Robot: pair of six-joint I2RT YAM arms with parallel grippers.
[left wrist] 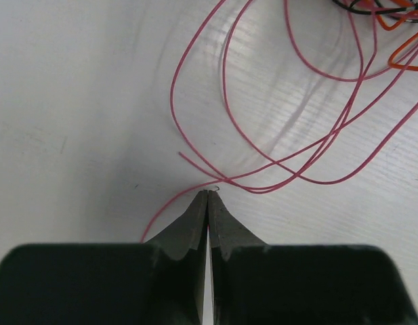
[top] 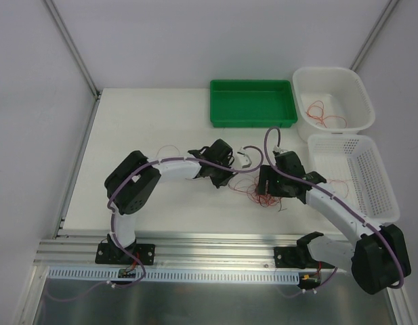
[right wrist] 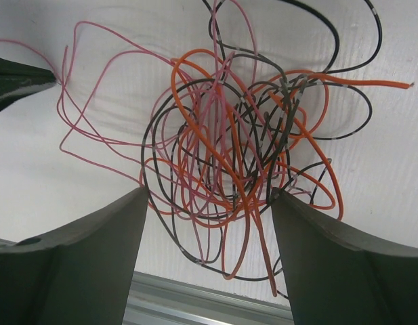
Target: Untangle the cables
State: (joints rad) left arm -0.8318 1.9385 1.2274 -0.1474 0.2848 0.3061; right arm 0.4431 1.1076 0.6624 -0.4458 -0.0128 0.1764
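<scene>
L pincer: fully closed, tips nipping one pink wire right at the points.
Why there: prob. picks an outlying strand at the heap's edge, so it can slide out w/o dragging the knot.
R pincer: wide open, holds nothing; fingers straddle the heap from above.
Why there: looks set to pin the bundle as anchor vs. L's pull.
Cables: pink, orange & black loops crossed in one clump on the table, btwn both wrists, near the front rail.
White tub: a few red wires inside; likely the drop spot for freed ones.
Risk: thin wire may slip from the tips.
</scene>
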